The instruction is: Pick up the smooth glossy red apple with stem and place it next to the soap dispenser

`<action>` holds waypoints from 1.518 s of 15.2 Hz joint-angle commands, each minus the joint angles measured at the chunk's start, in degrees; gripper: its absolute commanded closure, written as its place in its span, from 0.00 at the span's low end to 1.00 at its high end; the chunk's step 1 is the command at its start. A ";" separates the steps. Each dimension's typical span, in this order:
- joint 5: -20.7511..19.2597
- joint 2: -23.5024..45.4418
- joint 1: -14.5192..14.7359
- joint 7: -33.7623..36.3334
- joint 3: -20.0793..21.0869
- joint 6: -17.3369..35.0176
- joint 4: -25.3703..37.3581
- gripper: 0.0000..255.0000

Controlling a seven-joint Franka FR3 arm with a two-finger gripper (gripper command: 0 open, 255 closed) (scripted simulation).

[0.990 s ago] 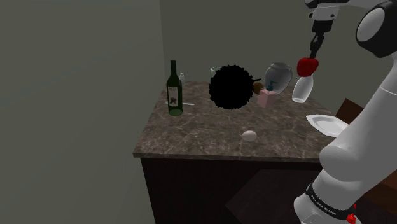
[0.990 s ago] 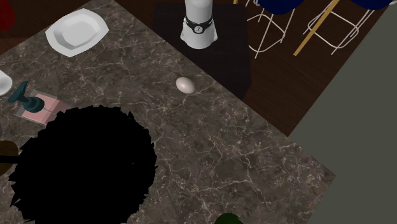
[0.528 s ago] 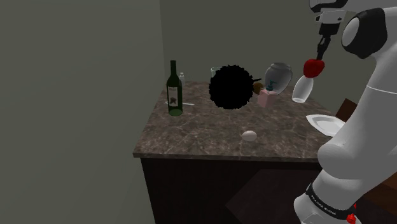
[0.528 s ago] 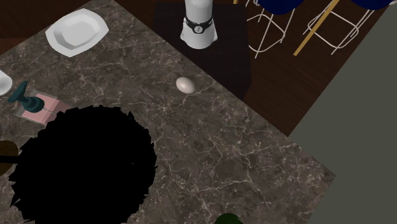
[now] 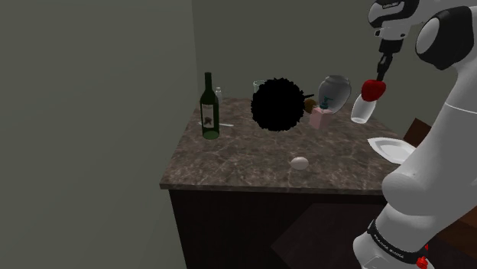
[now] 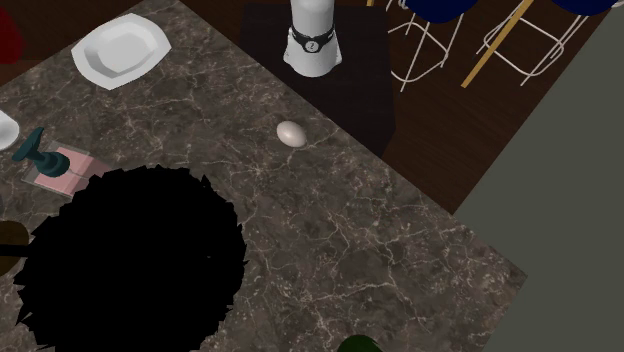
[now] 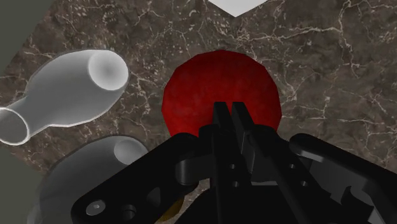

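Above the veined stone surface (image 5: 244, 164), toward the shoulder view's right, the white arm (image 5: 451, 115) holds the pincer (image 5: 379, 76) high over a pale vase (image 5: 362, 111). Its fingers are drawn almost together on the top of the red apple (image 5: 372, 89), which hangs directly beneath them, clear of the stone. The soap dispenser (image 5: 321, 113) sits lower and to that view's left of the apple, so the carry should run that way and downward.

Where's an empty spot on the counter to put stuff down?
Bare marble lies between the egg and the wine bottle, along the counter's front edge. Crowded: the back, with soap dispenser, white vases and black blob, where the end effector holds the red apple.
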 commanded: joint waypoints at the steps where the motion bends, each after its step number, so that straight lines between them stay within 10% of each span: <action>1: -0.15 -0.26 0.08 0.22 0.04 1.70 -1.90 1.00; 23: -0.16 0.32 0.19 1.50 0.20 18.49 -18.24 1.00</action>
